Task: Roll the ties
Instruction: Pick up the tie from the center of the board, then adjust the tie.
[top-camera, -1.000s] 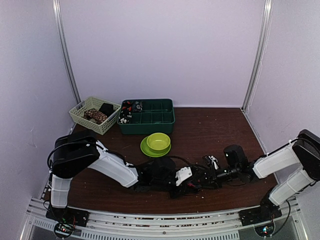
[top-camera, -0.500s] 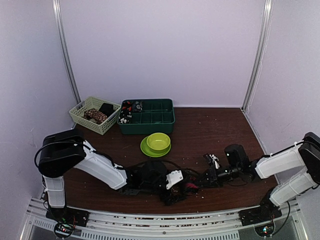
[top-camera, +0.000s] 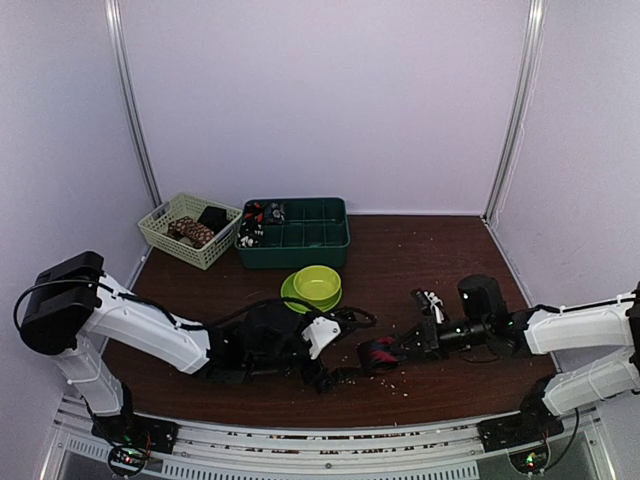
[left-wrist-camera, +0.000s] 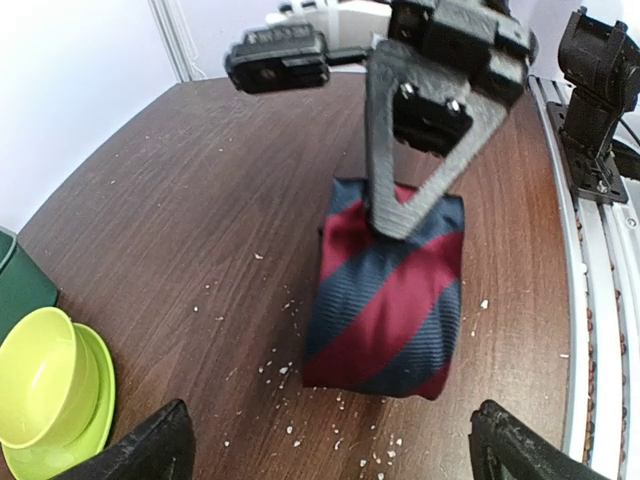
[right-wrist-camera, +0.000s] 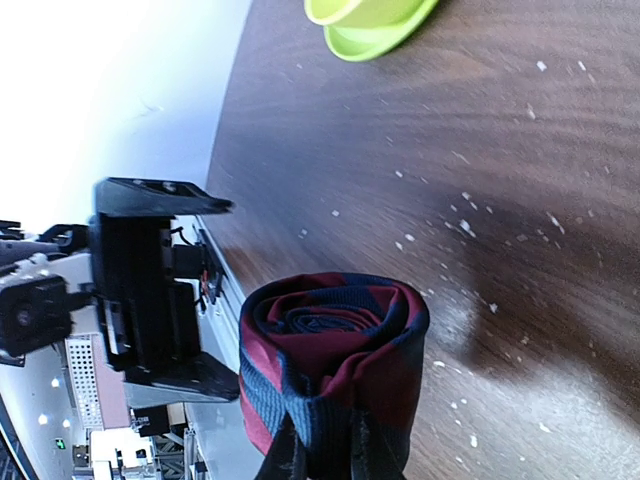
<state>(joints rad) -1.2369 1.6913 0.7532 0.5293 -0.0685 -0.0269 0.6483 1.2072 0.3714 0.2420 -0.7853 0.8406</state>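
A tie with red and navy diagonal stripes (left-wrist-camera: 385, 300) is held up, rolled into a tight coil (right-wrist-camera: 330, 345), above the dark wooden table near its front edge (top-camera: 378, 353). My right gripper (right-wrist-camera: 325, 462) is shut on the coil's outer layers, and it reaches in from the right (top-camera: 398, 350). In the left wrist view its black fingers (left-wrist-camera: 400, 195) pinch the far end of the roll. My left gripper (left-wrist-camera: 335, 450) is wide open, a short way back from the roll and not touching it, just to the roll's left (top-camera: 338, 350).
A lime-green bowl on a plate (top-camera: 316, 286) sits behind the roll. A dark green compartment tray (top-camera: 325, 240) holding rolled ties stands at the back, with a pale basket (top-camera: 160, 225) to its left. White crumbs dot the table (left-wrist-camera: 300, 370). The metal front rail (left-wrist-camera: 590, 330) runs close by.
My left gripper has opened and drawn back to the left, off the tie. My right gripper has closed on the roll, which now shows uncovered.
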